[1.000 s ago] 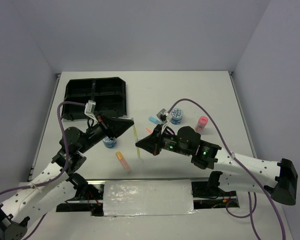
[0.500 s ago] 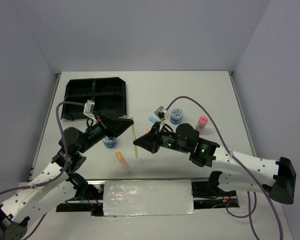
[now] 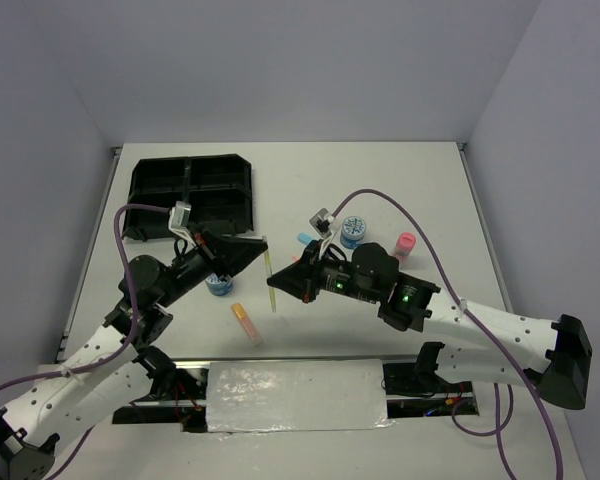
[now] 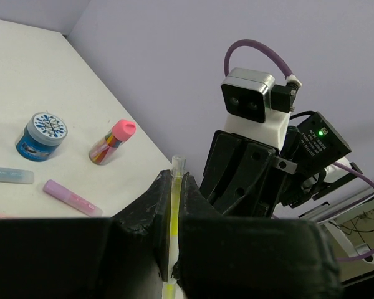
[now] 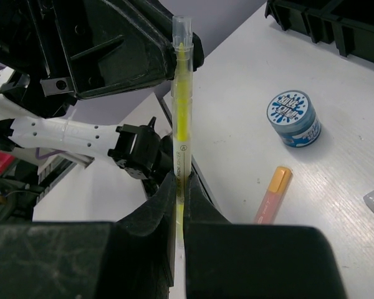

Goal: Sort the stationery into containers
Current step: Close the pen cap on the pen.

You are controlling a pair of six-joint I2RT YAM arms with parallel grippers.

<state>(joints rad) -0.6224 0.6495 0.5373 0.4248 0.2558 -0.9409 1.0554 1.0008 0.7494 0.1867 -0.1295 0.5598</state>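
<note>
Left tool (image 4: 176,188), right tool (image 5: 182,185) both clamp yellow marker (image 3: 270,279); black tray (image 3: 189,181) well apart.

A white bench (image 3: 380,180) is enclosed by plain grey-lilac walls (image 3: 300,70) at its far, left and right edges. A crinkled white sheet (image 3: 295,395) is seen along the near edge, flanked by dark recesses with wiring (image 3: 430,405).

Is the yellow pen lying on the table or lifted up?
Lifted: the yellow pen is off the table, gripped by both the left gripper and the right gripper.
</note>
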